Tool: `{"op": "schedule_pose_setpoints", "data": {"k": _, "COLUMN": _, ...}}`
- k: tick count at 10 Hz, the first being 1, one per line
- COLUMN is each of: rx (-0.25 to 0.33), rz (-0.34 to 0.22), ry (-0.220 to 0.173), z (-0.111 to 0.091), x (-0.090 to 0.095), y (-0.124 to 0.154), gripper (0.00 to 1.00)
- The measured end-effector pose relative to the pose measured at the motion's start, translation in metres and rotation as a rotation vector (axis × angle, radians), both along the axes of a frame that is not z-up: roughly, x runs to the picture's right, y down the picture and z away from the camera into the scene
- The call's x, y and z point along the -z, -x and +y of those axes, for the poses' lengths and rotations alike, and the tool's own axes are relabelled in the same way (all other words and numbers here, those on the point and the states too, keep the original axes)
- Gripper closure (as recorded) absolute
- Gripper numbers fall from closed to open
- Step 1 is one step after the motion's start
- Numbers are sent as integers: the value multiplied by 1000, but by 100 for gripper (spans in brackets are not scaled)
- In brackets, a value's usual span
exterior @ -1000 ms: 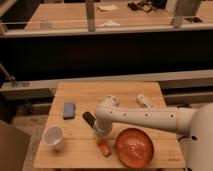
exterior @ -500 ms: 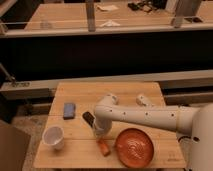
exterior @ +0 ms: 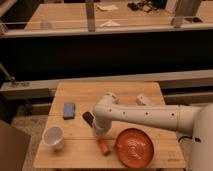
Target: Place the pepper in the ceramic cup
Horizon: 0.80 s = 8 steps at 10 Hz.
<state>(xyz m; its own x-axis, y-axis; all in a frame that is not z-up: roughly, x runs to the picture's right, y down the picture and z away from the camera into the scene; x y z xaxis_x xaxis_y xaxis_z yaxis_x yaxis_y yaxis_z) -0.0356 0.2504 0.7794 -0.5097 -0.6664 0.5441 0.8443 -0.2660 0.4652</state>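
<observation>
The pepper (exterior: 103, 146), small, tapered and orange-red, lies near the front edge of the wooden table (exterior: 110, 91). My gripper (exterior: 99, 133) points down right over its upper end, at the tip of the white arm (exterior: 145, 116) reaching in from the right. I cannot tell whether it touches the pepper. The ceramic cup (exterior: 53, 137), plain white, stands upright at the table's front left, well left of the gripper and pepper.
A wide orange-red ribbed bowl (exterior: 135, 147) sits just right of the pepper. A blue flat object (exterior: 69, 110) and a dark oblong object (exterior: 88, 118) lie left of the arm. A white object (exterior: 144, 100) rests behind the arm. A dark counter runs beyond the table.
</observation>
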Motion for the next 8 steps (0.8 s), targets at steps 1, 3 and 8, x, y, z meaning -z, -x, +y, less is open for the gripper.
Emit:
{"op": "schedule_pose_setpoints", "data": {"k": 1, "rx": 3, "rz": 0, "ry": -5, "z": -2, "x": 1, "y": 0, "gripper": 100}}
{"op": "schedule_pose_setpoints", "data": {"k": 3, "rx": 8, "rz": 0, "ry": -18, "z": -7, "x": 4, "y": 1, "gripper": 100}}
{"op": "schedule_pose_setpoints", "data": {"k": 8, "rx": 16, "rz": 7, "ry": -48, "z": -22, "x": 13, "y": 0, "gripper": 100}}
